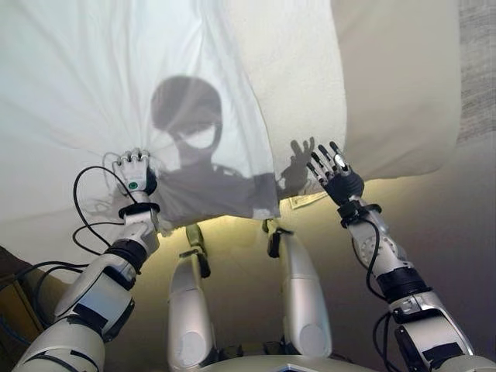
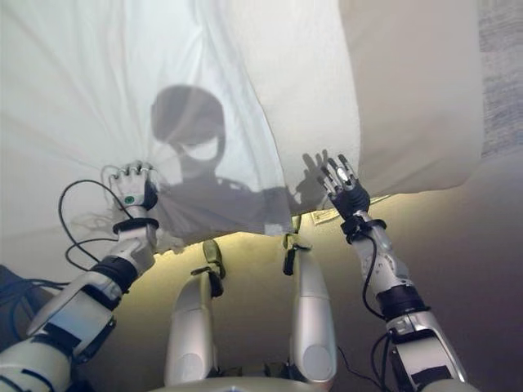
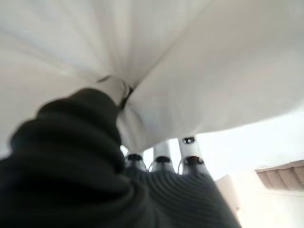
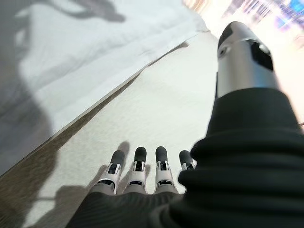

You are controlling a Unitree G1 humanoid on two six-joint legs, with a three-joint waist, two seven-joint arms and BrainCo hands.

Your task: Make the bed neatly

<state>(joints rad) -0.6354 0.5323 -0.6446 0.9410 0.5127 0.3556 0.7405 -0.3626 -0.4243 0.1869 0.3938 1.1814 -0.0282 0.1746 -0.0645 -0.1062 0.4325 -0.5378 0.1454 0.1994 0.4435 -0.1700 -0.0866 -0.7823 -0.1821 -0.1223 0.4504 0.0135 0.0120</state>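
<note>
Grey floor (image 1: 465, 256) below, textured grey strip (image 1: 477, 70) at right.

The sheet (image 1: 116, 93) covers the left part of the bed (image 1: 395, 85) and its right edge lies over the blanket (image 1: 298, 70). The left hand (image 1: 133, 172) is at the sheet's near edge, on the left. The right hand (image 1: 335, 174) is to the right, above the bed's near edge.

Bedroom setting: bed (image 1: 403, 85) with cream textured mattress cover filling most of the head views, thin white sheet (image 1: 116, 85) draped over its near side, grey carpeted floor (image 1: 477, 70) beyond the bed's right side.
</note>
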